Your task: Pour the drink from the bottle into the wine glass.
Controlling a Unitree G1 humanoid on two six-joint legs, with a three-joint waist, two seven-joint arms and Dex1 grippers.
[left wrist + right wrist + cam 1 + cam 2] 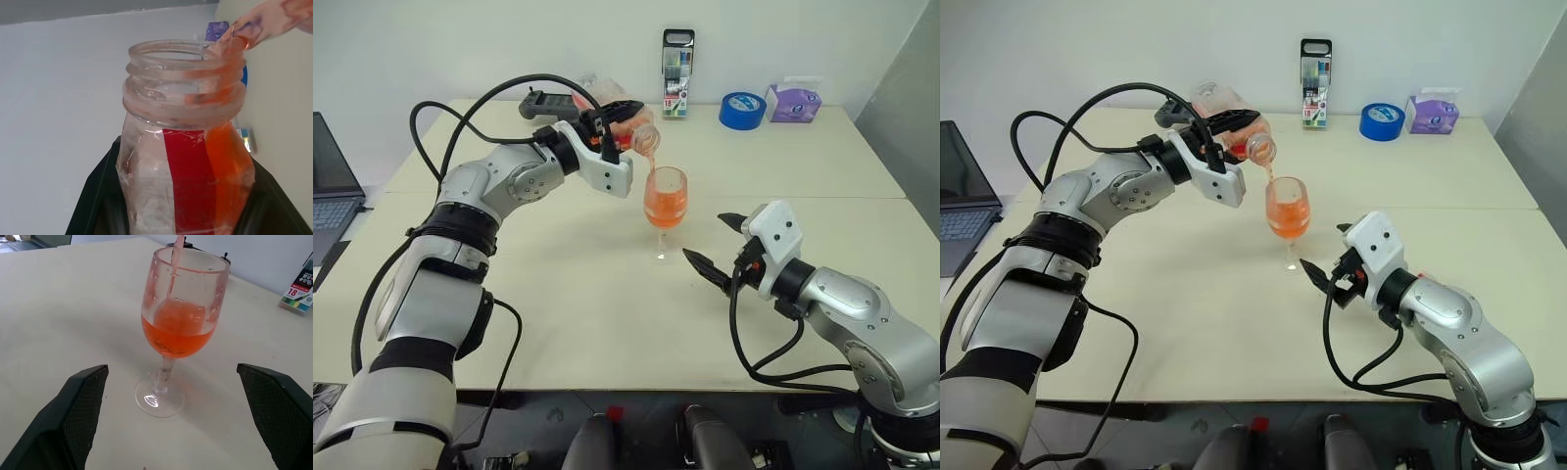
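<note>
My left gripper (615, 119) is shut on the clear bottle (628, 125), which has a red label strip (188, 181) and no cap. The bottle is tipped with its mouth (1264, 149) just above the wine glass (666, 201). A thin stream of orange drink (653, 163) falls from it into the bowl, which is about half full of drink (177, 335). The glass stands upright on the table (558, 294). My right gripper (711, 241) is open and level just right of the glass, with its two fingers spread wide and pointing toward it, not touching it.
At the back edge of the table stand a marker pack (677, 73), a blue tape roll (742, 110) and a purple tissue box (793, 102). A black device (548, 103) lies behind my left arm. A laptop (333, 186) sits at the far left.
</note>
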